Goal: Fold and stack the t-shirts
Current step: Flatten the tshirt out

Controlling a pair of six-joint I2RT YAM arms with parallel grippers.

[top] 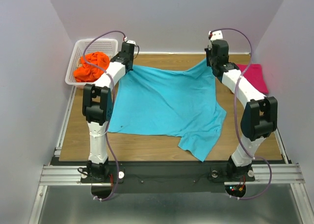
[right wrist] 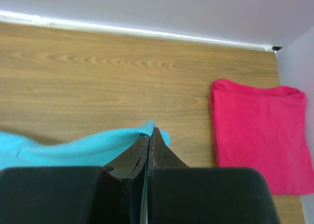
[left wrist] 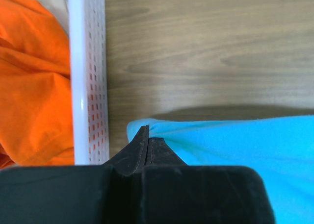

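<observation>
The turquoise-blue t-shirt (top: 164, 104) lies spread over the middle of the table, its far edge lifted. My left gripper (top: 128, 62) is shut on its far left corner (left wrist: 162, 133). My right gripper (top: 212, 62) is shut on its far right corner (right wrist: 122, 138). The magenta-pink t-shirt (top: 255, 76) lies folded at the far right of the table; it also shows in the right wrist view (right wrist: 260, 131). The orange t-shirt (top: 91, 67) sits crumpled in the basket and shows in the left wrist view (left wrist: 32, 87).
The white lattice basket (top: 77, 55) stands at the far left corner, its wall (left wrist: 88, 87) close to my left gripper. White walls enclose the table on three sides. Bare wood (top: 147, 145) shows along the near edge.
</observation>
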